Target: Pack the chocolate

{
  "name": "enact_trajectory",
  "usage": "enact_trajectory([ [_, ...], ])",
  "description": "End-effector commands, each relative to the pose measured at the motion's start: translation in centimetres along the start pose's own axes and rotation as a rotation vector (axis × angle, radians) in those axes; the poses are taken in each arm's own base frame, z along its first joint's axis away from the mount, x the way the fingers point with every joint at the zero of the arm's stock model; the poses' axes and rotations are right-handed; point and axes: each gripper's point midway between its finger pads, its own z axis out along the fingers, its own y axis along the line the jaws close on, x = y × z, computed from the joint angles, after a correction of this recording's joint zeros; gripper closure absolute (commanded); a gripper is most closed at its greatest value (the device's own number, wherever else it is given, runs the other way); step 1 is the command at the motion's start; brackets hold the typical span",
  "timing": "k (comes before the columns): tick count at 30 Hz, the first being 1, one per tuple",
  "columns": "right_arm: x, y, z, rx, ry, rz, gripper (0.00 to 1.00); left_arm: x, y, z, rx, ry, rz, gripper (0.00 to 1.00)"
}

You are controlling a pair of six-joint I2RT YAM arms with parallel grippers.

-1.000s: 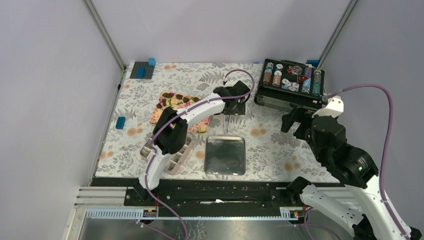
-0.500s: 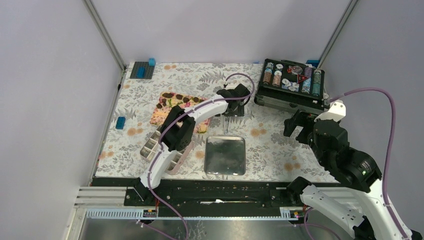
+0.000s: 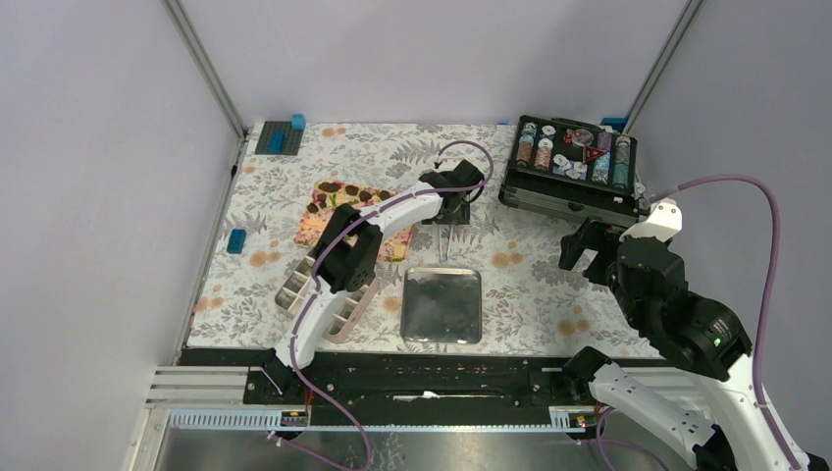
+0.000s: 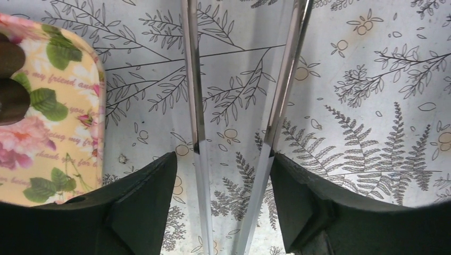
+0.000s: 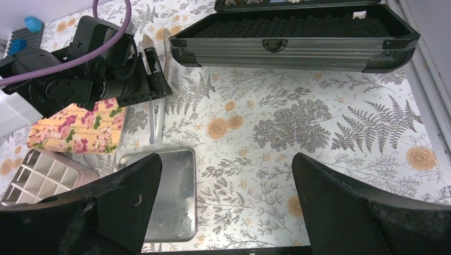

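Left claw (image 4: 222, 159) part-open astride tweezers (image 4: 192, 79) (one blade untouched), chocolate (image 4: 10, 95) leftward on floral tray (image 4: 64, 106)

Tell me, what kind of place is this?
Probably a robot lab booth: two white-and-black robot arms mounted on a black metal rail, with plain grey walls around a fern-printed table.

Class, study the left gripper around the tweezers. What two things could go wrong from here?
The left gripper straddles the tweezers off-centre; squeezing may twist or flick them loose. The floral tray of chocolate lies just beside; a swung tip might knock pieces off.
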Motion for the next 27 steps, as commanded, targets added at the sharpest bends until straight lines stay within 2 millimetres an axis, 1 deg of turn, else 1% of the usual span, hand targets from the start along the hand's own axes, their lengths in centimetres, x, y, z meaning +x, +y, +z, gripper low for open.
enact_trajectory([
  [1, -1.0, -0.9, -0.2, 0.044, -0.044, 0.015, 0.00, 0.7, -0.6, 0.8, 0.029, 0.020, 0.002, 0.32],
  [5, -1.0, -0.9, -0.2, 0.046, -0.042, 0.013, 0.00, 1.1, -0.4, 0.8, 0.033, 0.022, -0.009, 0.35],
  [8, -1.0, -0.9, -0.2, 0.046, -0.039, 0.015, 0.00, 1.1, -0.3, 1.1, 0.042, 0.026, -0.031, 0.44],
  [11, -1.0, -0.9, -0.3, 0.046, -0.042, 0.020, 0.00, 1.1, -0.3, 1.3, 0.044, 0.029, -0.031, 0.57],
  [14, -0.9, -1.1, -0.4, 0.051, -0.042, 0.024, 0.00, 0.8, -0.2, 1.2, 0.045, 0.023, -0.023, 0.66],
  [15, -0.9, -1.2, -0.4, 0.053, -0.043, 0.026, 0.01, 0.4, -0.1, 0.9, 0.048, 0.015, -0.021, 0.71],
  [16, -0.8, -1.2, -0.4, 0.053, -0.042, 0.024, 0.00, -0.2, 0.0, 0.6, 0.048, 0.003, -0.020, 0.76],
  [17, -0.8, -1.2, -0.4, 0.053, -0.041, 0.026, 0.00, -0.9, 0.1, 0.2, 0.051, -0.013, -0.021, 0.78],
  [18, -0.7, -1.2, -0.4, 0.051, -0.039, 0.026, 0.00, -2.0, 0.0, -0.6, 0.060, -0.037, -0.022, 0.83],
  [23, -1.2, -1.0, -0.7, 0.037, -0.052, 0.049, 0.00, -7.0, 0.3, -4.8, 0.143, -0.130, -0.052, 0.84],
  [26, -1.8, -0.9, -1.0, 0.025, -0.071, 0.066, 0.00, -9.1, 1.0, -7.5, 0.171, -0.180, -0.016, 0.84],
  [27, -2.0, -0.9, -1.1, 0.027, -0.077, 0.068, 0.00, -9.7, 1.5, -8.7, 0.170, -0.202, -0.004, 0.83],
])
